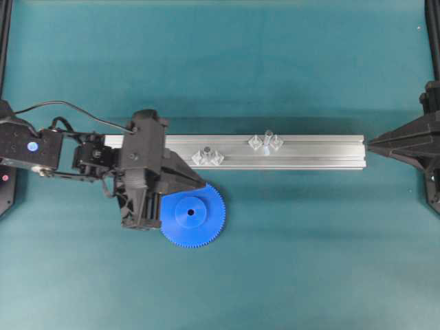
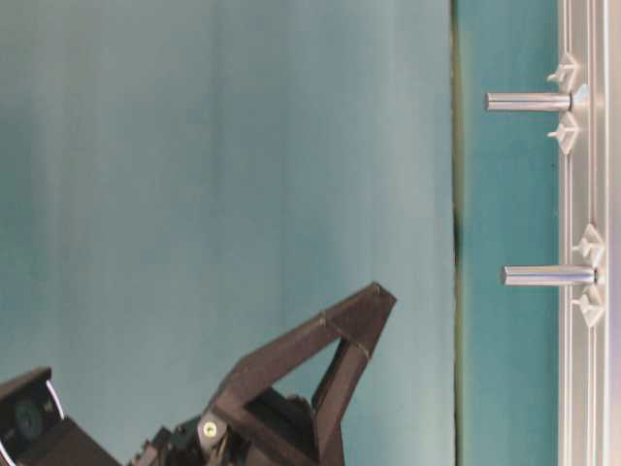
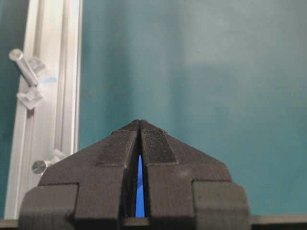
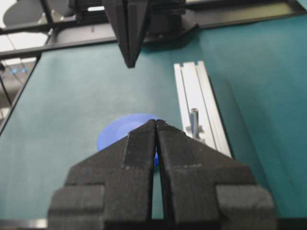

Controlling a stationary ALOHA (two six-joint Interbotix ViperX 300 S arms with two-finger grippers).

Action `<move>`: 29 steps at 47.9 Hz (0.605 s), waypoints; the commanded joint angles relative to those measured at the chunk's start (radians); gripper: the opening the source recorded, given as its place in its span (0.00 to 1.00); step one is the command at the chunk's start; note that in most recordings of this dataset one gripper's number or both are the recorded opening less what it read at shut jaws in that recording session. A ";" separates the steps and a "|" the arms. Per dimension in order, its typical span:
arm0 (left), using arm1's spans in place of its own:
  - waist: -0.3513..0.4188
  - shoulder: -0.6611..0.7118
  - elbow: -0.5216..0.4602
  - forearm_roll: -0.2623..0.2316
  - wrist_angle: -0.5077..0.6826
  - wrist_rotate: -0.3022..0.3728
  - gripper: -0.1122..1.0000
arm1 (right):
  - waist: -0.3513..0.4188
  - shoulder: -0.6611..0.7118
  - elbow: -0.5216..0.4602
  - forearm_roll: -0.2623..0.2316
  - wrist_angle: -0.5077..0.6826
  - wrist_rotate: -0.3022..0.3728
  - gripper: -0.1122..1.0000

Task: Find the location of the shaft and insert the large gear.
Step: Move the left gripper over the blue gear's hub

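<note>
The left gripper [image 1: 184, 180] hangs closed and empty over the near edge of the aluminium rail [image 1: 309, 155], its pads pressed together, its tip above the rail-side rim of the large gear [image 1: 194, 215]; it would need to open before any grasp. The gear lies flat on the teal counter [image 1: 309, 261], just near-side of the rail, hub up. Farther right along the rail one shaft stands first, then another, upright between clear mounts. The right gripper [image 4: 156, 128] waits closed at the far right, apparently parked clear.
</note>
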 commanded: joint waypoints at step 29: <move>-0.008 0.101 -0.209 0.002 0.336 0.000 0.11 | 0.003 0.002 -0.014 0.000 0.026 0.009 0.13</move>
